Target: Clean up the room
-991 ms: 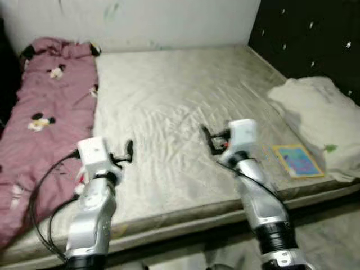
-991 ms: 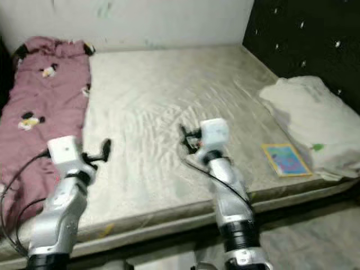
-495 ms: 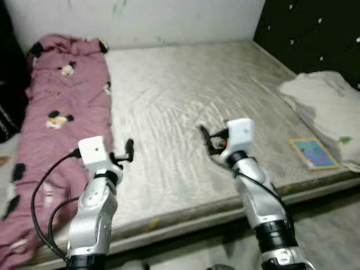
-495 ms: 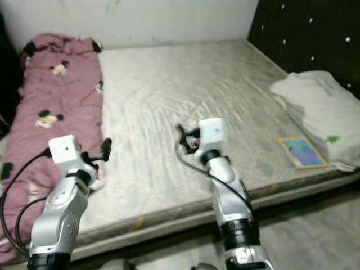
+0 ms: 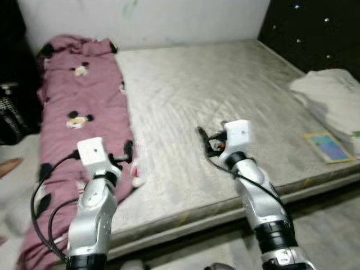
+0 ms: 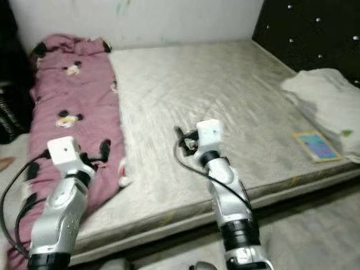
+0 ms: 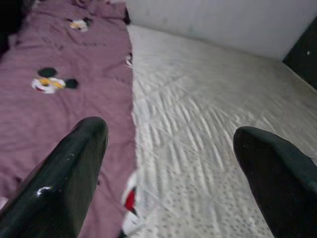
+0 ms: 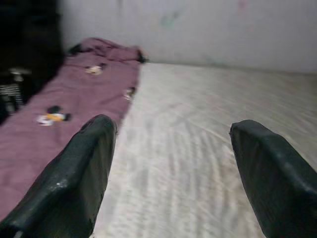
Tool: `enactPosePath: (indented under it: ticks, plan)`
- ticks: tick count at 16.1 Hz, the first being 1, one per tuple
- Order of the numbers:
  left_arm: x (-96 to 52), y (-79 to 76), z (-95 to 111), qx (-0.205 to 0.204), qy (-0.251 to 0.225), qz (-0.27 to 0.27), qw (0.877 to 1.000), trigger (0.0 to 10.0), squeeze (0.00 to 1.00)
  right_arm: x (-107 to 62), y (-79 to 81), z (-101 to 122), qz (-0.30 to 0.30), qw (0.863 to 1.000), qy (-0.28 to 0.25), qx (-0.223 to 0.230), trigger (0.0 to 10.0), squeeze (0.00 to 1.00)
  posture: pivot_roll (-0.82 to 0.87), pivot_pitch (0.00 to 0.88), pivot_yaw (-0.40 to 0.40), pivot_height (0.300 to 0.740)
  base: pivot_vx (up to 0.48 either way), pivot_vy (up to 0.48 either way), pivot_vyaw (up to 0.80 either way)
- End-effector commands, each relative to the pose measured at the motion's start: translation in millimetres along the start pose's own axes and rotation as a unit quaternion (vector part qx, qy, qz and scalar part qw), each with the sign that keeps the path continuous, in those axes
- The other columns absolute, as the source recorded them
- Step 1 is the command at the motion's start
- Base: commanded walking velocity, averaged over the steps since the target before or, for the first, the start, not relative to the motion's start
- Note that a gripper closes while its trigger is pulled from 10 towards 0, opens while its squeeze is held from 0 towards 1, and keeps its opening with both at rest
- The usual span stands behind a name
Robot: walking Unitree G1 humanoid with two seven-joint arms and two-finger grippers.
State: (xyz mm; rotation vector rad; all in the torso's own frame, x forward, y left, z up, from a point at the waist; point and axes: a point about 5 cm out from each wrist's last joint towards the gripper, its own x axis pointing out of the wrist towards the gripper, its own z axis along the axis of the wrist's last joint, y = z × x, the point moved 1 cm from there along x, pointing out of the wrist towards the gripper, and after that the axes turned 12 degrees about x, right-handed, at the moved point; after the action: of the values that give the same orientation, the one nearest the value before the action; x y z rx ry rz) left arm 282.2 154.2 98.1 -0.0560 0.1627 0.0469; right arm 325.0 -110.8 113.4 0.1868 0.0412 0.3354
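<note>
A mauve blanket (image 5: pixel 79 107) printed with cartoon mice lies crumpled along the left side of a bare grey mattress (image 5: pixel 214 84); it also shows in the left wrist view as the blanket (image 7: pixel 44 99). A folded white cloth (image 5: pixel 334 95) and a colourful book (image 5: pixel 329 146) lie at the bed's right edge. My left gripper (image 5: pixel 128 151) hovers open over the blanket's near edge, holding nothing. My right gripper (image 5: pixel 203 140) hangs open above the middle of the mattress, also holding nothing.
A dark studded wall (image 5: pixel 320 28) rises behind the right side of the bed and a white wall (image 5: pixel 185 19) behind its far end. A black bag (image 5: pixel 14 112) stands left of the bed. The mattress front edge (image 5: pixel 225 211) runs just before my arms.
The whole picture has shifted right, so the camera has swung left. More of the blanket and the black bag show now. Both arms keep the same raised pose with open fingers.
</note>
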Motion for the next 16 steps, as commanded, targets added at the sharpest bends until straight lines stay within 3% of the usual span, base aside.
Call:
enactPosePath:
  ticks: [1, 10, 16]
  plan:
    - [-0.5, -6.2, 1, 0.0, -0.001, -0.006, 1.0, 10.0, 0.0, -1.5, -9.1, 5, -0.011, 1.0, -0.006, -0.011, 10.0, 0.0, 0.0, 0.0, -0.015, 0.74, 0.0, 0.48, 0.8]
    - [-0.3, -4.2, 0, 0.001, 0.001, 0.001, 1.0, 10.0, 0.0, 0.5, -7.2, 5, -0.01, 1.0, -0.008, -0.007, 10.0, 0.0, 0.01, 0.0, -0.017, 0.74, 0.0, 0.476, 0.06]
    - [7.3, 0.0, 8, 0.007, -0.013, 0.009, 1.0, 10.0, 0.0, 13.8, -1.9, 13, -0.005, 1.0, -0.017, 0.0, 10.0, 0.0, 0.01, 0.0, -0.021, 0.74, 0.0, 0.0, 0.0]
